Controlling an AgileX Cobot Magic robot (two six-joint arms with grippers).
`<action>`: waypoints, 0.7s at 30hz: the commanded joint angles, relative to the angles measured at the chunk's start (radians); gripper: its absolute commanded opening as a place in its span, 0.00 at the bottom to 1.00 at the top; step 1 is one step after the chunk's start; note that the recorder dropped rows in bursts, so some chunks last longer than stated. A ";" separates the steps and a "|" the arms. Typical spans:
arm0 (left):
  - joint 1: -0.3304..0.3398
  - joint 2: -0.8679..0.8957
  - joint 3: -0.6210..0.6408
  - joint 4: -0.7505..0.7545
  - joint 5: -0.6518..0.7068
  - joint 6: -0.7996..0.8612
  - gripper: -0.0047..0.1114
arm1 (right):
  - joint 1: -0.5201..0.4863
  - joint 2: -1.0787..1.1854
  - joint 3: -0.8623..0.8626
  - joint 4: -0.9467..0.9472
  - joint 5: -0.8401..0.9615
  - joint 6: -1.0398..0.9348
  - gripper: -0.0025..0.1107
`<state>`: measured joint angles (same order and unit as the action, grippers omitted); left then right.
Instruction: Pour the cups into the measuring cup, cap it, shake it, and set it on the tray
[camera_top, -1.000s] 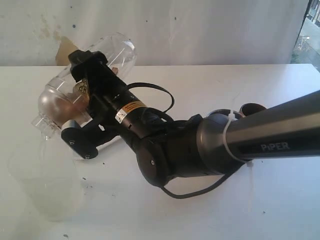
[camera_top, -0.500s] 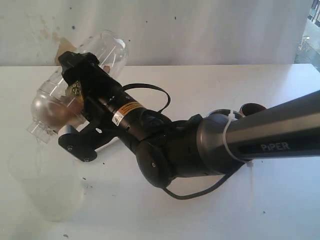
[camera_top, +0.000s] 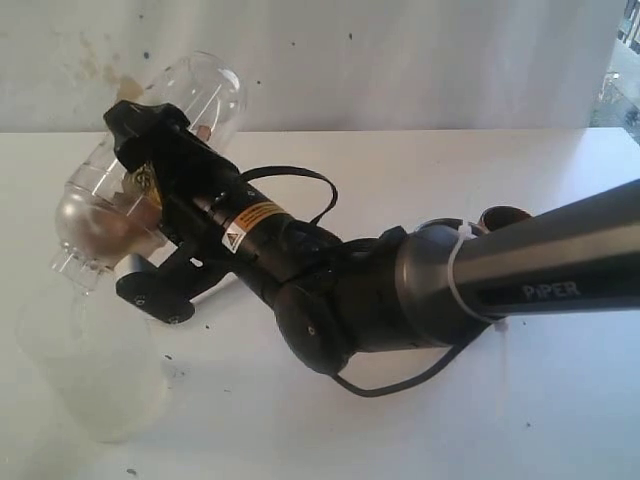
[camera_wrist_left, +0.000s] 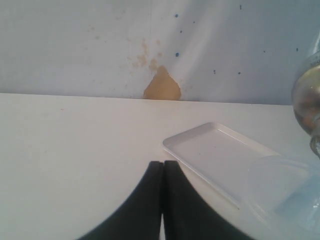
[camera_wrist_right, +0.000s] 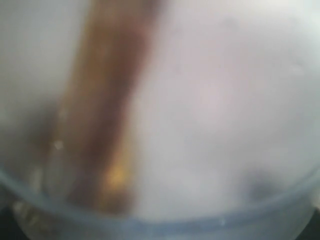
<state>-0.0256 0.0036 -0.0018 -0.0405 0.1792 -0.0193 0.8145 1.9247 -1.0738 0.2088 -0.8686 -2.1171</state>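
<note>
Gripping the measuring cup (camera_top: 205, 90) around its clear wall with the right gripper (camera_top: 145, 200), jaws spread wide to span it. Held aloft at the left of the bench (camera_top: 500, 420), tilted, low end pointing near-left. Brownish contents gathered at that low end. Hanging above the cloudy plastic cup (camera_top: 95, 370) standing at near left. Left gripper (camera_wrist_left: 162, 172) closed on nothing, fingers pressed together, raised over the bench. Tray (camera_wrist_left: 210, 150) lying flat beside the cloudy cup. Wooden cup (camera_top: 505, 215) half hidden behind the right arm.
</note>
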 joint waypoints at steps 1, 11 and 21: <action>0.002 -0.004 0.002 -0.005 -0.007 -0.003 0.05 | -0.022 -0.015 -0.012 -0.024 -0.062 -0.014 0.02; 0.002 -0.004 0.002 -0.005 -0.007 -0.003 0.05 | -0.029 -0.015 -0.012 -0.083 -0.062 -0.014 0.02; 0.002 -0.004 0.002 -0.005 -0.007 -0.003 0.05 | -0.029 -0.015 -0.012 -0.139 -0.062 -0.014 0.02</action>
<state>-0.0256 0.0036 -0.0018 -0.0405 0.1792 -0.0193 0.7899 1.9247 -1.0738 0.0872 -0.8751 -2.1171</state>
